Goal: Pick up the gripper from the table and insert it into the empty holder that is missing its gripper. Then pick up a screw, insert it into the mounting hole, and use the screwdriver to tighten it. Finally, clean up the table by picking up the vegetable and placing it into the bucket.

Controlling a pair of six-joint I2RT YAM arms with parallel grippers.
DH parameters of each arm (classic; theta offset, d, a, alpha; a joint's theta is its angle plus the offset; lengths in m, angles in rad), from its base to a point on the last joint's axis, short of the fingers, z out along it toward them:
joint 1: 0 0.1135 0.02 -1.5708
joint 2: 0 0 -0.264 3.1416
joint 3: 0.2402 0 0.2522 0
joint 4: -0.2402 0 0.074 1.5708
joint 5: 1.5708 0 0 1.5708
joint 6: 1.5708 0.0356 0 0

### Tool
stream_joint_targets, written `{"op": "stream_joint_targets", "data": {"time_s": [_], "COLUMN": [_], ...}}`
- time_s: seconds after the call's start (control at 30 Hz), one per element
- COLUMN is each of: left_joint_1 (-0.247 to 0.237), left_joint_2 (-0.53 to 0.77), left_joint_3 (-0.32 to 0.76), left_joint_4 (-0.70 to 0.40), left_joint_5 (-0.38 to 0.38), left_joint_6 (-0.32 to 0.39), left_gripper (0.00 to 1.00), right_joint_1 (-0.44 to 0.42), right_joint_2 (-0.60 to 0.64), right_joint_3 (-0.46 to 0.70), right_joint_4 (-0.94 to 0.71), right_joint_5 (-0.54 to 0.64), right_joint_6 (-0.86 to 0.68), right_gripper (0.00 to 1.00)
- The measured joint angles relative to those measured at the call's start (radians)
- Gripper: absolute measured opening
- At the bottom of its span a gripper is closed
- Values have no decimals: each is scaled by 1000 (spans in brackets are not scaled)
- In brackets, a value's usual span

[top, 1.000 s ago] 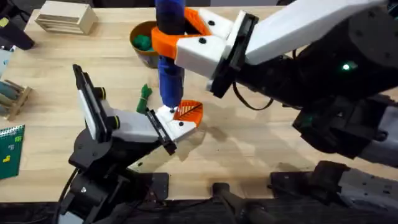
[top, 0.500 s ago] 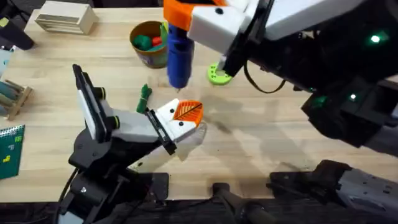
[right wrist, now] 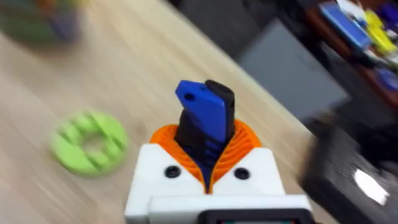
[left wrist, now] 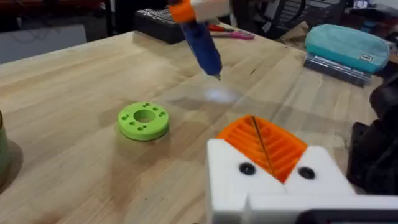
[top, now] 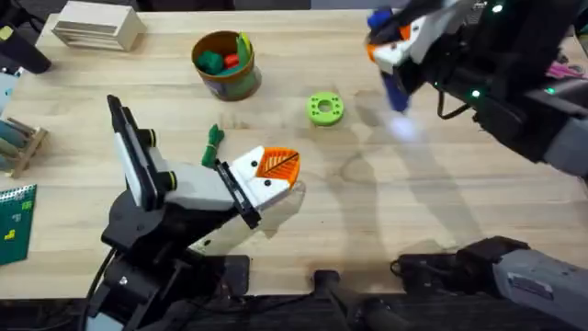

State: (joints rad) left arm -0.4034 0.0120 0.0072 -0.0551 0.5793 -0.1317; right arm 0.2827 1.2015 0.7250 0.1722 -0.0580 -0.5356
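Note:
My left gripper (top: 280, 164) rests low over the table (top: 413, 202), shut. Its two orange ribbed wedges (left wrist: 261, 140) are pressed together in the white holders (left wrist: 273, 180), with a dark screw head on each holder. My right gripper (top: 390, 46) hangs over the far right of the table, shut on the blue screwdriver (top: 395, 87), tip down and above the wood (left wrist: 202, 43). In the right wrist view the screwdriver (right wrist: 202, 115) stands between the orange pads. The dark-green vegetable (top: 214, 138) lies just left of the left gripper. The bucket (top: 225, 62) stands at the back with toy pieces inside.
A lime-green disc with holes (top: 324, 108) lies between the two grippers. A wooden block (top: 96, 26) sits at the back left, and a small rack (top: 18, 138) and a green card (top: 14, 211) at the left edge. A teal pouch (left wrist: 348, 43) lies to the right.
My right arm lifted the screwdriver off the left gripper's holder and carried it back and to the right, uncovering the green disc. The left arm has not moved.

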Motion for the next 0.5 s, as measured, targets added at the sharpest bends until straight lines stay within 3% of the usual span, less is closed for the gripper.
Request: {"op": "stream_joint_targets", "data": {"time_s": [0.17, 0.2, 0.5], "left_joint_1": [0, 0, 0], "left_joint_2": [0, 0, 0], "left_joint_3": [0, 0, 0], "left_joint_4": [0, 0, 0], "left_joint_5": [0, 0, 0], "left_joint_6": [0, 0, 0], "left_gripper": [5, 5, 5], "right_joint_1": [-66, -95, -98], "right_joint_2": [113, 192, 332], "right_joint_3": [0, 0, 0], "right_joint_4": [-31, -32, -32], "right_joint_5": [127, 171, 193], "right_joint_6": [-287, -428, -637], "right_gripper": [31, 31, 41]}}
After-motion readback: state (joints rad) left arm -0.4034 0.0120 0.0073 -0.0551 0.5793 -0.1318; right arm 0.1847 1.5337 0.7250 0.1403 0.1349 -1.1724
